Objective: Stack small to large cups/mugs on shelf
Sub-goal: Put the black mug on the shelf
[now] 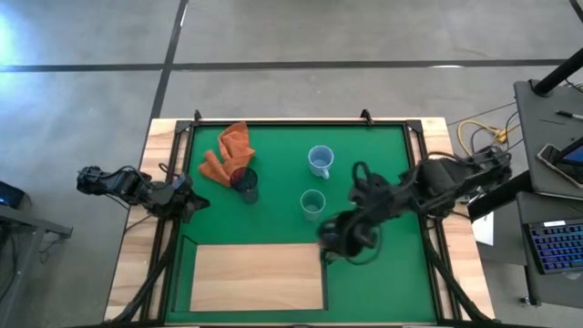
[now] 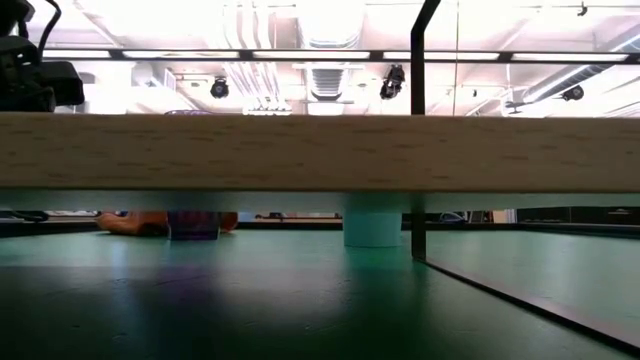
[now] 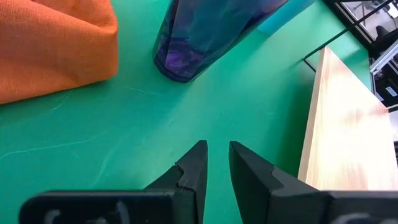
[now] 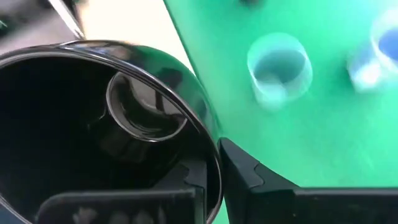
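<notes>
The black mug [image 1: 330, 235] is in my right gripper [image 1: 344, 239] at the right end of the light wooden shelf [image 1: 258, 276]; my right gripper is shut on it. The translucent teal cup [image 1: 312, 202], the light blue mug [image 1: 320, 161] and the dark purple cup [image 1: 244, 182] stand upright on the green mat. The purple cup stands beside the orange cloth [image 1: 228, 150]. My left gripper [image 3: 217, 155] is low over the mat at the left, short of the purple cup [image 3: 199, 37]. It is empty, its fingers nearly together. My right gripper pinches the black mug's rim and wall [image 4: 214, 163], one finger [image 4: 186, 183] inside the mug and one [image 4: 252, 177] outside. The fingers come from above, pointing down into the open mouth. The mug is upright; its bottom rests on nothing.
The mat [image 1: 383, 173] is framed by a black rail and wooden borders. Free mat lies right of the shelf [image 1: 383, 282]. In the low view the shelf's long edge [image 2: 320, 150] spans the picture, with the cups showing beneath it. A laptop [image 1: 556, 246] sits off the table's right.
</notes>
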